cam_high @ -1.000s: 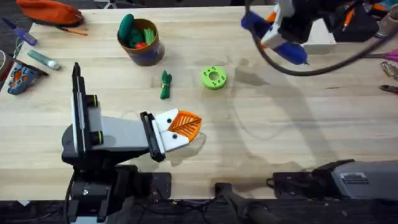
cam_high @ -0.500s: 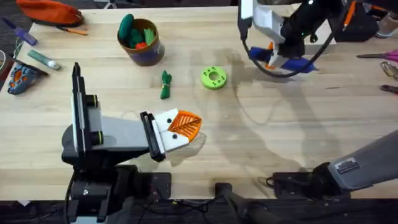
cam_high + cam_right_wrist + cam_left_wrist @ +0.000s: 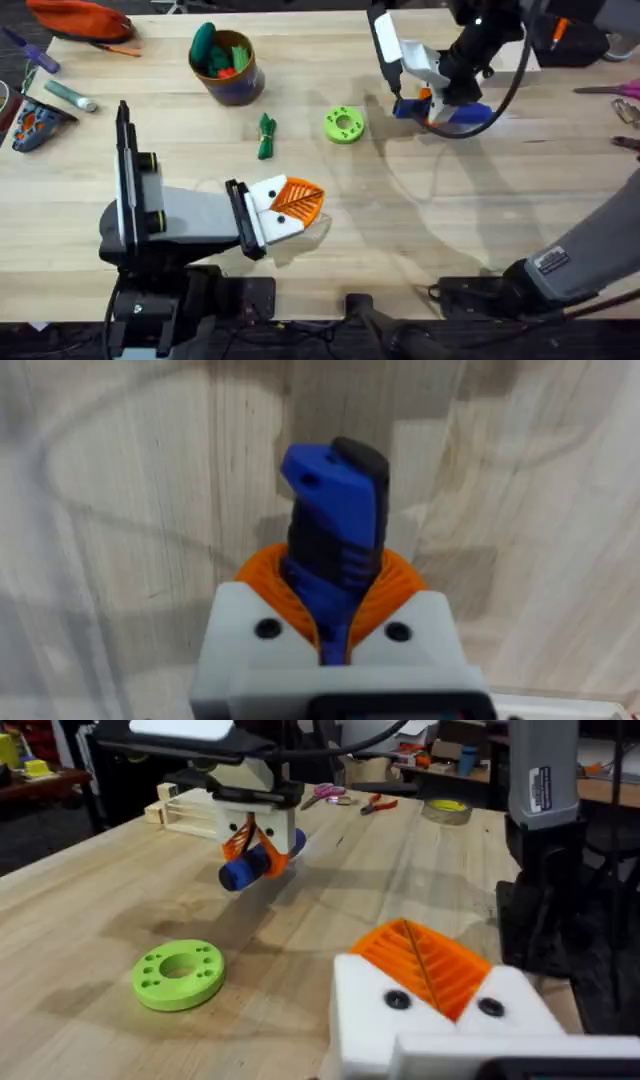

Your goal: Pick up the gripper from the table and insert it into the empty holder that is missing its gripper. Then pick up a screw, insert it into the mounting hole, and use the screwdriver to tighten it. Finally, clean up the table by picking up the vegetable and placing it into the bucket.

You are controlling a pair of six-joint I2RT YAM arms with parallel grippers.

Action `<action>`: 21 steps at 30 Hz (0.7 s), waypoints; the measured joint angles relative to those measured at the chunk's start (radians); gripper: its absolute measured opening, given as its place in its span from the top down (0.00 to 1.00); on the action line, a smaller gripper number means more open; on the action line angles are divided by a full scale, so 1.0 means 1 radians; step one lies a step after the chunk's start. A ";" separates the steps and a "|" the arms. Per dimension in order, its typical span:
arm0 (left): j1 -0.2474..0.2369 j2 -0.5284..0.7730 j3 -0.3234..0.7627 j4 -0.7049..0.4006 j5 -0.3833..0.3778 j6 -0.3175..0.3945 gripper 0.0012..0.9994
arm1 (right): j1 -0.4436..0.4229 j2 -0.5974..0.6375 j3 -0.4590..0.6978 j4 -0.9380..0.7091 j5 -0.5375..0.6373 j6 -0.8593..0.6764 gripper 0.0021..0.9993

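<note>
My right gripper (image 3: 432, 100) is shut on the blue screwdriver (image 3: 462, 112) and holds it low over the far middle of the table (image 3: 450, 220). In the right wrist view the screwdriver (image 3: 335, 510) sticks out from between the orange pads. The left wrist view shows it (image 3: 240, 872) lying level in the right gripper's fingers. My left gripper (image 3: 305, 203) rests shut near the front, with nothing between its orange pads (image 3: 420, 960). The dark-green vegetable (image 3: 266, 135) lies on the table between the left gripper and the bucket (image 3: 240, 88). The loose gripper, holder and screw are out of view.
A lime-green disc (image 3: 344, 125) lies just left of the screwdriver. The bucket holds several toy vegetables. A marker pen (image 3: 70, 95), an orange pouch (image 3: 80, 18) and a dark object with orange marks (image 3: 30, 125) sit at the far left. A pale wooden box (image 3: 185, 805) stands behind.
The right arm carried the screwdriver from the far edge, right of the middle, toward the front and down toward the table near the green disc. The left arm has stayed still.
</note>
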 joint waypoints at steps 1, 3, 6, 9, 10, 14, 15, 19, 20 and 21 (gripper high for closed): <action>0.000 0.000 0.000 0.000 0.000 0.000 0.99 | 0.000 0.006 0.000 0.000 0.000 -0.004 0.91; 0.000 0.000 0.000 0.000 0.000 0.000 0.99 | 0.000 0.017 0.000 0.000 0.000 -0.008 0.91; 0.000 0.000 0.000 0.000 0.000 0.000 0.99 | 0.000 0.034 0.000 0.001 0.000 -0.014 0.91; 0.000 0.000 0.000 0.000 0.000 0.000 0.99 | 0.000 0.047 -0.012 0.014 0.000 -0.017 0.91; 0.000 0.000 0.000 0.000 0.000 0.000 0.99 | 0.000 0.048 -0.020 0.019 0.000 -0.018 0.91; 0.000 0.000 0.000 0.000 0.000 0.000 0.99 | 0.000 0.049 -0.057 0.039 0.002 -0.019 0.91; 0.000 0.000 0.000 0.000 0.000 0.000 0.99 | 0.000 0.049 -0.067 0.049 0.004 -0.019 0.91; 0.000 0.000 0.000 0.000 0.000 0.000 0.99 | 0.000 0.049 -0.088 0.080 0.012 -0.019 0.91; 0.000 0.000 0.000 0.000 0.000 0.000 0.99 | 0.000 0.049 -0.089 0.081 0.013 -0.019 0.91; 0.000 0.000 0.000 0.000 0.000 0.000 0.99 | 0.000 0.049 -0.089 0.083 0.014 -0.019 0.91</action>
